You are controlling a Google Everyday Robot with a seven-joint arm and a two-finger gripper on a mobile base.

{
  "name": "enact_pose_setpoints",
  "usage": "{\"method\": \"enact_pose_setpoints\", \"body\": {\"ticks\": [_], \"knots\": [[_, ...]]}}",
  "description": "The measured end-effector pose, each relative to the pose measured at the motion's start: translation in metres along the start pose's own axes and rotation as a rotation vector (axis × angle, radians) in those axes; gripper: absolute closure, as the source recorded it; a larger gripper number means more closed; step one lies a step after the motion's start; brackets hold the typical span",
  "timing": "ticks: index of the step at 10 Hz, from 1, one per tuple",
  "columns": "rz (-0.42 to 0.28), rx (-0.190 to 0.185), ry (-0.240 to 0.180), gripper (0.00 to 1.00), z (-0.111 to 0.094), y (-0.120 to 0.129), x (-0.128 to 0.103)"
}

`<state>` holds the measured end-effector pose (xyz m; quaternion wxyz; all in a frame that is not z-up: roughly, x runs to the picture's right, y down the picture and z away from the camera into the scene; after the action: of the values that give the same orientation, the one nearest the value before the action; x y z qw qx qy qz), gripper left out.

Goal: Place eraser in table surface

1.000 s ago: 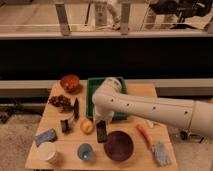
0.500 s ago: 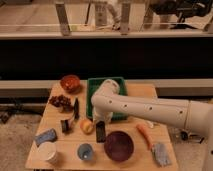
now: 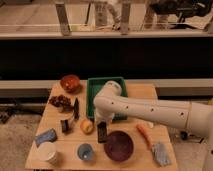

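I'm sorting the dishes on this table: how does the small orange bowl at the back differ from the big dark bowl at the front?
The orange bowl is smaller and bright; the maroon bowl is wider and dark. The orange bowl sits at the table's far left, the maroon one at the near edge beside the eraser, which hangs under the shut gripper. Both are round and upright.

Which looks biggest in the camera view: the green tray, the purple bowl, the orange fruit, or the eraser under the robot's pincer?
1. Green tray, partly hidden by the arm.
2. Purple bowl.
3. Eraser and orange fruit: too alike to rank; the eraser is longer, the fruit rounder.
The shut pincer holds the eraser above the table surface.
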<state>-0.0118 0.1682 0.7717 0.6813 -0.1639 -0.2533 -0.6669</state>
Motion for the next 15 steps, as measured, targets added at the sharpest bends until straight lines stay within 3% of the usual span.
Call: {"method": "enact_pose_setpoints", "body": {"ticks": [6,10,12,15], "knots": [[0.005,-0.007,-0.045,1.0,0.022,-0.019,0.008],[0.005,-0.008,-0.045,1.0,0.032,-0.017,0.008],[0.001,-0.012,-0.044,0.89,0.034,-0.015,0.006],[0.0,-0.019,-0.035,0.55,0.035,-0.012,0.002]]}}
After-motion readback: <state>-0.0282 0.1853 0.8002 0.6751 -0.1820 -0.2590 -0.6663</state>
